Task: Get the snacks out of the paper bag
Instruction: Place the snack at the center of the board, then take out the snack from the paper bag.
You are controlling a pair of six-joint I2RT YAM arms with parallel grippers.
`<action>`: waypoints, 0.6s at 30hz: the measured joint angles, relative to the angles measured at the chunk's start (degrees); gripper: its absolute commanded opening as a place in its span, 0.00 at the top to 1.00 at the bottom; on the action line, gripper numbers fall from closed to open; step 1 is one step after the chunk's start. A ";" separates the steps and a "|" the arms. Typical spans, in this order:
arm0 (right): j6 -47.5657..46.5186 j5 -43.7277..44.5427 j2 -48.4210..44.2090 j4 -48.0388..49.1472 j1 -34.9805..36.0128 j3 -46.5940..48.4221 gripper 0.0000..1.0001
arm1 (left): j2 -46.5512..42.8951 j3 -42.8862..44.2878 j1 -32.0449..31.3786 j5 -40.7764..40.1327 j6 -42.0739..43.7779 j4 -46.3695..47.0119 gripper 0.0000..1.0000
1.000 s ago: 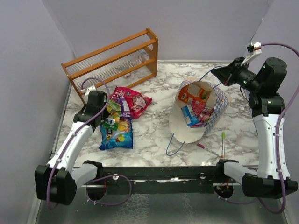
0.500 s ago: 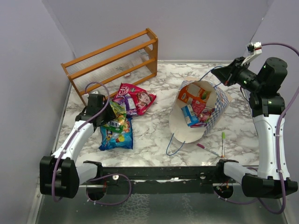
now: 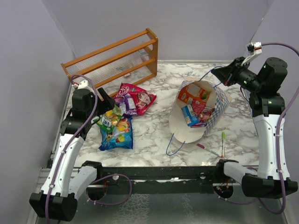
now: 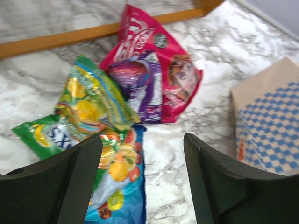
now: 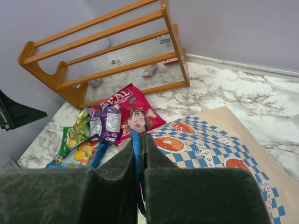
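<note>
Snacks (image 3: 195,112) in paper bag (image 3: 184,129) — likely light, slick; pinch a corner. Left gripper (image 4: 142,149) wide, empty; right gripper (image 5: 139,151) clamps bag handle (image 5: 135,140).

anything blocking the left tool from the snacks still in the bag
Nothing visible. The open left tool hovers over the packets already out; only bare table separates it from the bag, whose mouth the right tool holds up by a handle.
</note>
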 measured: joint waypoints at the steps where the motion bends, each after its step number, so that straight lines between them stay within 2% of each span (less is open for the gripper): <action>1: 0.00 0.00 0.00 0.00 0.00 0.00 0.99 | -0.35 0.52 0.00 1.29 -0.20 0.28 0.28; 5: 0.04 -0.02 0.00 0.00 0.00 0.00 0.99 | -0.98 -0.79 -0.87 8.39 -3.32 3.43 0.32; 8: 0.04 -0.09 0.00 0.00 0.00 0.00 0.99 | -1.44 -4.66 -6.64 10.27 -7.48 6.51 0.33; 12: 0.04 -0.11 0.00 0.00 0.00 0.00 0.99 | -1.55 -6.95 -21.84 7.04 -12.37 8.83 0.37; 18: 0.09 -0.15 0.00 0.00 0.00 0.00 0.99 | 5.18 -5.18 -46.99 -5.86 -17.05 15.63 0.37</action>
